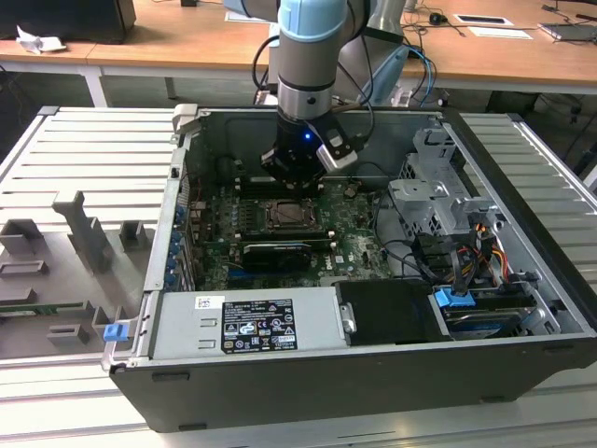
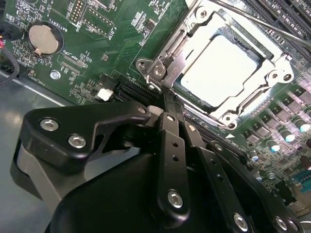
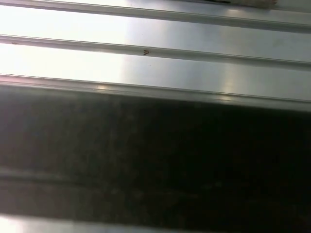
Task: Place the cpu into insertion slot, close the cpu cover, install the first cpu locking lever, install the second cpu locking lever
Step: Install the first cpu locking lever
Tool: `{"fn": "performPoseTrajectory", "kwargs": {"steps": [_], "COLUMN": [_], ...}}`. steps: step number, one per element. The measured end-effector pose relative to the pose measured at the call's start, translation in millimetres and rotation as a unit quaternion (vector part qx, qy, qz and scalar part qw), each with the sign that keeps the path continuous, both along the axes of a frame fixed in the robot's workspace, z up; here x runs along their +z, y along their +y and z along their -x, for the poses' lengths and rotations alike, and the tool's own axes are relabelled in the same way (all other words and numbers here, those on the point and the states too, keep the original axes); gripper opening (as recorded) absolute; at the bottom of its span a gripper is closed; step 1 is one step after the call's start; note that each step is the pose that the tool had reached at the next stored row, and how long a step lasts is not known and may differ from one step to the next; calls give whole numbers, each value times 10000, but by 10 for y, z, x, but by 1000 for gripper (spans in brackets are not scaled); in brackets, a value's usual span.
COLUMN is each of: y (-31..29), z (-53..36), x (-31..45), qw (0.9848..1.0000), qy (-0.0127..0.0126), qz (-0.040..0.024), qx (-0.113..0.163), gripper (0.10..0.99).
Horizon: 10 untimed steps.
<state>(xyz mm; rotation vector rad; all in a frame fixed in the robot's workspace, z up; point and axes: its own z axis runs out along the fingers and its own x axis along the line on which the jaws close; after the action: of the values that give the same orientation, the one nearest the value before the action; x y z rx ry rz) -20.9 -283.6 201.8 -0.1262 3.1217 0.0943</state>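
gripper [image 2: 167, 104] looks pressed together, holding nothing, tips right at the socket corner, with the cpu [image 2: 221, 68] already seated under the closed cpu cover [image 2: 187, 43] just beyond them.

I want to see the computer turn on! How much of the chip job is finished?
The chip is already seated, and the metal cover is folded down around it. The gripper is at the cover's corner, by the lever hook. A thin lever rod appears raised along the far edge, so the locking looks unfinished.
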Motion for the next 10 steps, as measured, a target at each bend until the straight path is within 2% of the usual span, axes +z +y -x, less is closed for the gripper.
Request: {"fn": "performPoseTrajectory", "kwargs": {"steps": [3, 7, 10], "y": [-2, 0, 0], "z": [1, 0, 0], "x": [-8, -8, 32], "qw": [10000, 10000, 10000], "qy": [1, -1, 0], "qz": [-3, -60, -59], "qx": [-1, -1, 0], "gripper": [106, 106, 106]}}
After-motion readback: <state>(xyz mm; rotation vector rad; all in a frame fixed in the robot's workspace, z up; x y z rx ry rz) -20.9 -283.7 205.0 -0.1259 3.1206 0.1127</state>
